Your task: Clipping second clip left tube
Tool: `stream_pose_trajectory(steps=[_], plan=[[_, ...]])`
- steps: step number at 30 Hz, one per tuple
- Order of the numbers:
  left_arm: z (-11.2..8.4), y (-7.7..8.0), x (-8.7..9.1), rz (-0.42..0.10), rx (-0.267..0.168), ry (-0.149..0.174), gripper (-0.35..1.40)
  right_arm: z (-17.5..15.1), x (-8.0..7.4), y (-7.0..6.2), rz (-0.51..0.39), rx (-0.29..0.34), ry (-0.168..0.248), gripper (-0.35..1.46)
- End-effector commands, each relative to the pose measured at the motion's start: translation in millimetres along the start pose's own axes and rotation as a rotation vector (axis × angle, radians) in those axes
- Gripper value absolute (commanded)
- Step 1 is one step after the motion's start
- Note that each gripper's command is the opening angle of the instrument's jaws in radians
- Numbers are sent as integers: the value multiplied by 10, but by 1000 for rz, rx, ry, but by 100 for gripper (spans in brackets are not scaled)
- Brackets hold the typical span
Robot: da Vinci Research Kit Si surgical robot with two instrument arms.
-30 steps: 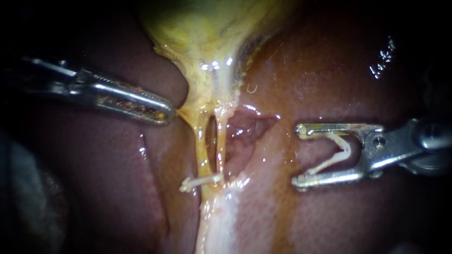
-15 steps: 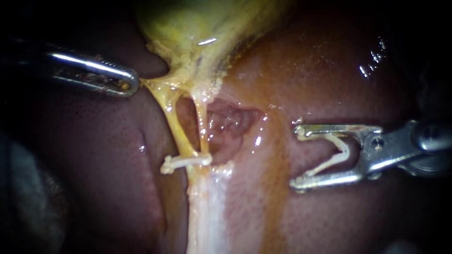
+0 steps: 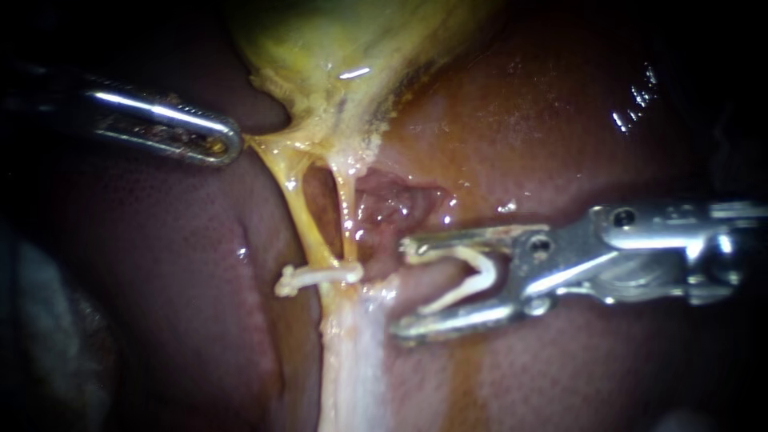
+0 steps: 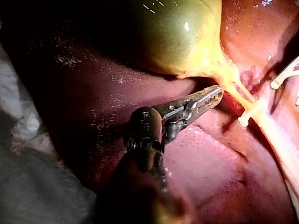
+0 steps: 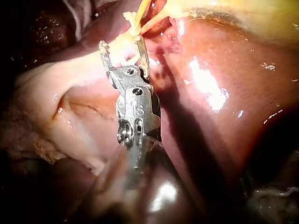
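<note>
One clip (image 3: 316, 276) is already seated, lying crosswise low in the centre of the frame where the two tubes come together. I cannot tell whether it takes one tube or both. The second is not on yet.

My right instrument (image 3: 404, 286) comes in from the right edge with its jaws wide apart, cradling the loaded clip (image 3: 485, 270), which is open in a V. The jaw tips sit just right of the seated clip and surround nothing.

My left instrument (image 3: 232, 144), in the upper left, has its jaws closed on the yellow tissue at the neck of the gallbladder (image 3: 344, 48). It draws the left tube (image 3: 300, 212) taut on a slant from there down to the seated clip.

What I judge is left: bring the open jaws around that tube, close them, then release.

Room is tight. The bare stretch of the left tube is bounded by the seated clip below and the gallbladder neck above. The right tube (image 3: 346, 216) stands between my tips and the target, with only a narrow window between the two tubes. The liver (image 3: 560, 144) lies close behind.
</note>
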Motion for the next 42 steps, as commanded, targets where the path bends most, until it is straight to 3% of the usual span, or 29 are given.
stream_pose_trajectory(steps=[1, 9, 16, 24, 30, 37, 42], plan=[[0, 0, 0, 0, 1, 0, -35, 6, 0, 2, 9, 3, -1, 44], [1, 1, 0, -1, 1, 0, -35, 25, 5, 23, 37, 43, -16, 43], [3, 1, 1, -1, 3, 1, -35, 39, 5, 40, 49, 37, -10, 43], [4, 2, 1, -1, 6, 3, -35, 51, -16, 55, 73, 30, -10, 43], [5, 2, 1, -1, 7, 3, -35, 58, -25, 61, 80, 26, -12, 44], [7, 2, 1, -1, 5, 2, -35, 72, -17, 64, 105, 34, 39, 44], [7, 2, 0, -1, 6, 2, -35, 85, -9, 65, 117, 46, 46, 44]])
